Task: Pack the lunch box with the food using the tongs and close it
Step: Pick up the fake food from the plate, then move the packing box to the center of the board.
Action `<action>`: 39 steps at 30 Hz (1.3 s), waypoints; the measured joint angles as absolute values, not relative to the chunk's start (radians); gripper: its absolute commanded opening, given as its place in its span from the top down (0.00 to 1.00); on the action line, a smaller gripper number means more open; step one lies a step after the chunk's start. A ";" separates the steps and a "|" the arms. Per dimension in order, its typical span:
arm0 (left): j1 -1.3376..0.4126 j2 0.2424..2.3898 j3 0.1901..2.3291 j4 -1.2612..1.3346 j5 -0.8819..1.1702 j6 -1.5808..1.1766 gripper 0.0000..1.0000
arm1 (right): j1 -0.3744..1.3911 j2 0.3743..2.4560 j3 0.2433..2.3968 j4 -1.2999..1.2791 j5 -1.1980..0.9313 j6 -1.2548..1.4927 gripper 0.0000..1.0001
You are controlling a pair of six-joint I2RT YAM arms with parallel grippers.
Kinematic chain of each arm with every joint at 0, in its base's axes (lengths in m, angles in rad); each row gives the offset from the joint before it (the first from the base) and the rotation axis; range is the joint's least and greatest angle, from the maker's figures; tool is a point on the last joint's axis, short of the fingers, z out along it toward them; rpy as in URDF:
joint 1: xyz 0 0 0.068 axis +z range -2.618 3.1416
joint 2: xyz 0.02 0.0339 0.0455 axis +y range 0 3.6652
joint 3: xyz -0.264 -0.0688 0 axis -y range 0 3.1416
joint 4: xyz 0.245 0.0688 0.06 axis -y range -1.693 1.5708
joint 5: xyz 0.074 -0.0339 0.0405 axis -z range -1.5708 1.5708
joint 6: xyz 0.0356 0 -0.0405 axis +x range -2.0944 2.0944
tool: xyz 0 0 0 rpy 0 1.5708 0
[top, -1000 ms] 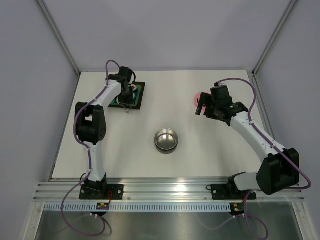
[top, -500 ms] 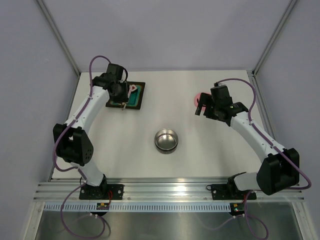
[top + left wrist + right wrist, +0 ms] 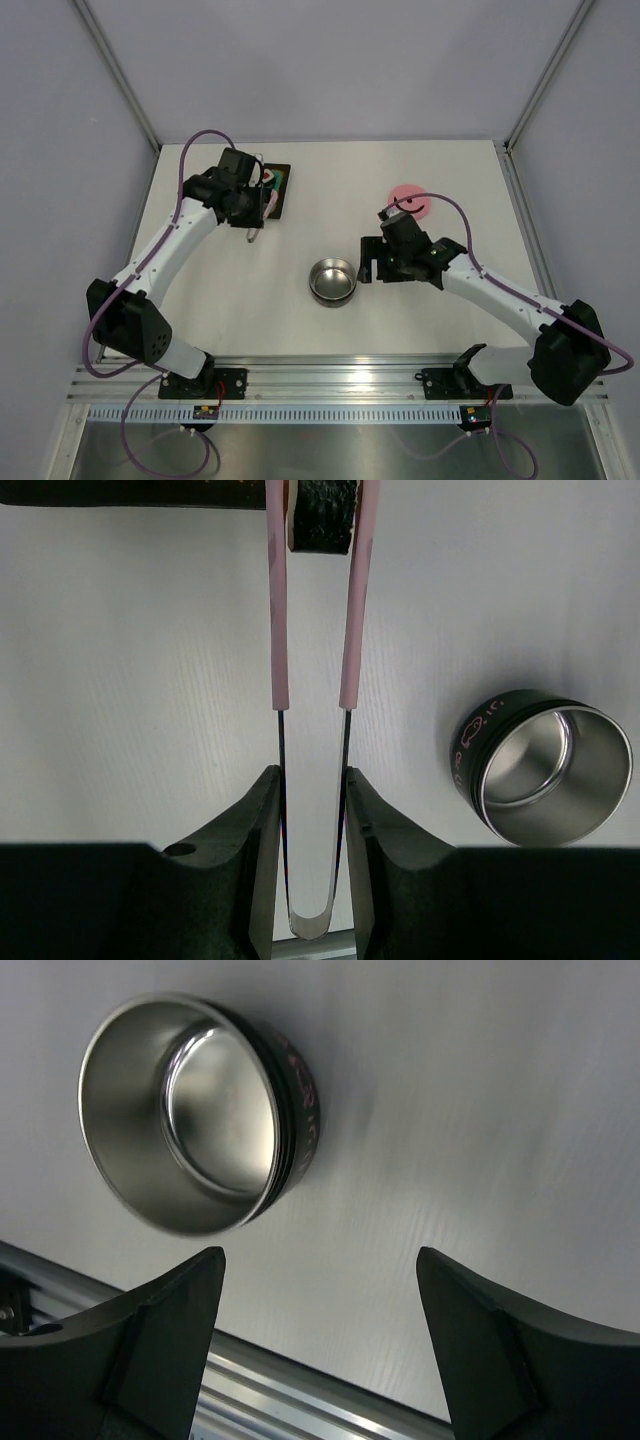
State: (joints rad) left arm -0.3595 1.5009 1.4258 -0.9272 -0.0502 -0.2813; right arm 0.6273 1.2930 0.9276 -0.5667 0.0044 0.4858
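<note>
My left gripper (image 3: 312, 775) is shut on the pink-and-white tongs (image 3: 277, 630) near their joined end. The tongs point away toward the black tray (image 3: 130, 490). A dark, rough piece of food (image 3: 320, 515) sits pinched between their tips. In the top view this gripper (image 3: 250, 205) hovers at the tray's (image 3: 283, 195) near left edge. The steel lunch box (image 3: 332, 281) stands open and empty mid-table, also seen from the left wrist (image 3: 545, 765). My right gripper (image 3: 372, 270) hangs open just right of the lunch box (image 3: 190, 1120), holding nothing (image 3: 320, 1260). The pink lid (image 3: 408, 198) lies behind it.
The black tray with a teal inside sits at the back left, partly hidden under my left arm. An aluminium rail (image 3: 300, 1400) runs along the table's near edge, close below my right gripper. Grey walls enclose the table on three sides.
My right arm left the pink lid and swung down to the right side of the lunch box, its jaws slightly narrower. My left arm kept the tongs over the tray.
</note>
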 measured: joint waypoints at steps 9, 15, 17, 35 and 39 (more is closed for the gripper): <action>-0.378 1.450 1.413 -0.933 -0.050 -0.285 1.00 | 0.859 1.117 0.782 -0.549 -0.011 0.528 0.23; -0.378 1.450 1.445 -0.953 -0.050 -0.285 1.00 | 0.984 1.225 0.781 -0.538 0.010 0.536 0.24; -0.378 1.450 1.464 -0.952 -0.051 -0.285 1.00 | 0.995 1.307 0.793 -0.529 0.020 0.544 0.26; -0.378 1.450 1.504 -0.998 -0.087 -0.284 1.00 | 0.929 1.730 1.115 -0.404 0.248 0.546 0.46; -0.378 1.450 1.504 -1.005 -0.086 -0.284 1.00 | 0.849 1.799 1.184 -0.375 0.245 0.515 0.46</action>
